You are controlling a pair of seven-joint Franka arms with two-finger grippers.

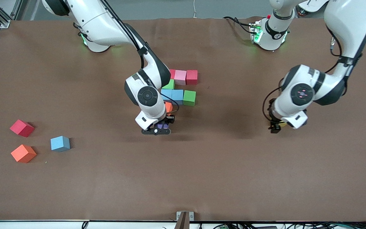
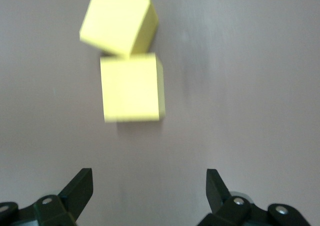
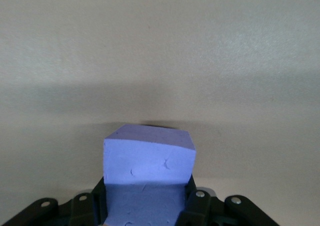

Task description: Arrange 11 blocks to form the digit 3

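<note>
Right wrist view: right hand clamps purple block | left hand spread wide.

We see the right gripper clamping a purple block between its fingers above the bare brown table.

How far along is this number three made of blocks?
Roughly three quarters. A cluster of blocks is laid mid-table. The right claw grips a purple block beside it; the open left claw hovers over two yellow blocks. Three loose blocks wait.
</note>
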